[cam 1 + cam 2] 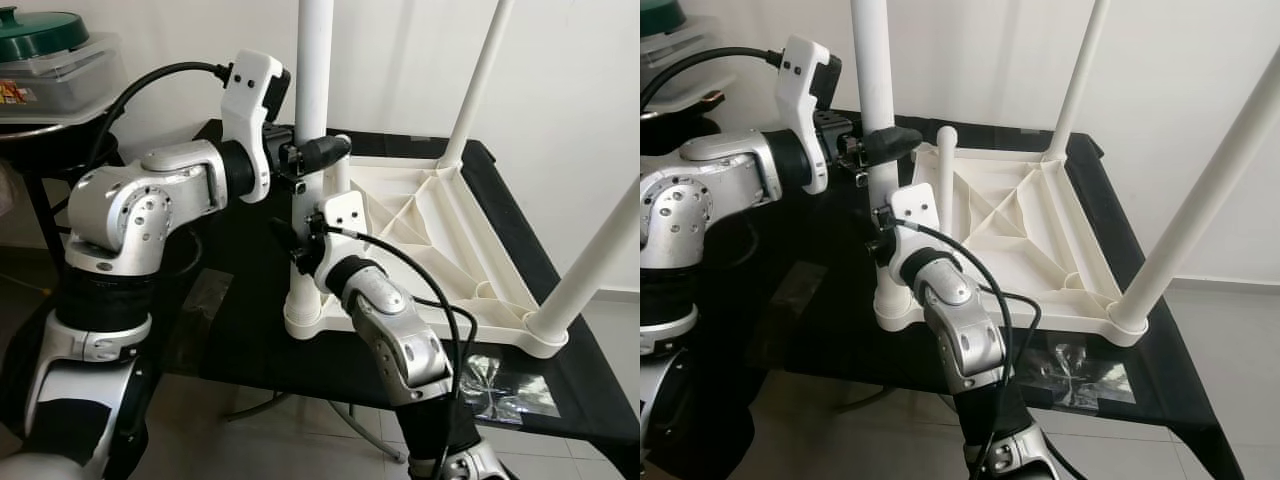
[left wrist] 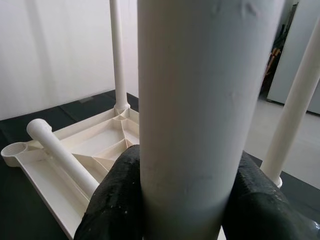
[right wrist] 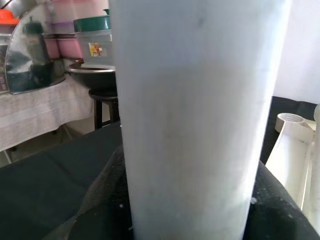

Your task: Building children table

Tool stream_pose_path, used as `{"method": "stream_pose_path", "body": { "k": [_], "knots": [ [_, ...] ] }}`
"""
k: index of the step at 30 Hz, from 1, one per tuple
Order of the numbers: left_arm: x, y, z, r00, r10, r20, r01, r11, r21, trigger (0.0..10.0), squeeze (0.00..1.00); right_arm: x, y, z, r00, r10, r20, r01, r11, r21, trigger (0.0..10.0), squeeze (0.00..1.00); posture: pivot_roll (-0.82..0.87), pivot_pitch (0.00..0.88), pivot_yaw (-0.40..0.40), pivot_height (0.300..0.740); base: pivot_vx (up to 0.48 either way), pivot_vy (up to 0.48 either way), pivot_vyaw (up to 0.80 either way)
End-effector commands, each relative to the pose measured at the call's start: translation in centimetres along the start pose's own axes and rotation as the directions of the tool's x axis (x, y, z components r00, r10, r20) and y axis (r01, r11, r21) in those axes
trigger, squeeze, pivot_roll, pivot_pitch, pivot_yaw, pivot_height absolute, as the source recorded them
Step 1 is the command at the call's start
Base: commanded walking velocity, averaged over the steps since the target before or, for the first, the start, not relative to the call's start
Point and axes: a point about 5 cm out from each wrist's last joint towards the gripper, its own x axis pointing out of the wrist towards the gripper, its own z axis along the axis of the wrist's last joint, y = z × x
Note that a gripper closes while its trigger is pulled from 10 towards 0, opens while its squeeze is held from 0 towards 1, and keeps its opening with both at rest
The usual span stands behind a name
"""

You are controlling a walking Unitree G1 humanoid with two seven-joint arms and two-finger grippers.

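While the inverted white tabletop (image 1: 440,235) lies on the black table (image 1: 590,395) with 3 legs upright, left gripper (image 1: 318,152) and right gripper (image 1: 300,245) both clamp the near-corner leg (image 1: 312,70); 1 loose leg (image 1: 946,180) rests inside the tabletop

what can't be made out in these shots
- Top of the near leg: cut off by the upper edge in both eye views.
- Whether that leg is fully seated in its corner socket: the socket itself hides the leg's end.
- Fourth socket: the loose leg lies toward it; whether they touch is unclear.
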Motion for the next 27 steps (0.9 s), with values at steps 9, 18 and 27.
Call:
{"method": "stream_pose_path", "body": {
  "k": [9,18,27],
  "knots": [
    [-2.0,-0.9,1.0,0.999,-0.007,0.032,0.006,1.0,0.023,0.0,0.0,1.3,-2.3,1.9,0.929,0.371,0.006,-0.37,0.928,-0.038,10.0,1.0,0.06,0.067,-0.05,0.74,0.0,0.0,0.0],
    [-2.8,-1.5,2.4,0.999,-0.031,0.036,0.03,0.999,0.042,0.0,0.0,0.4,-3.7,3.5,0.73,0.682,-0.053,-0.682,0.721,-0.122,10.0,0.0,0.07,0.073,-0.055,0.74,0.0,0.0,0.0],
    [-3.8,-1.0,2.3,0.999,-0.022,0.027,0.021,0.999,0.04,0.0,0.0,0.9,-3.3,3.9,0.533,0.845,-0.055,-0.846,0.529,-0.074,0.0,0.0,0.08,0.085,-0.054,0.74,0.0,0.0,0.0]
  ]
}}
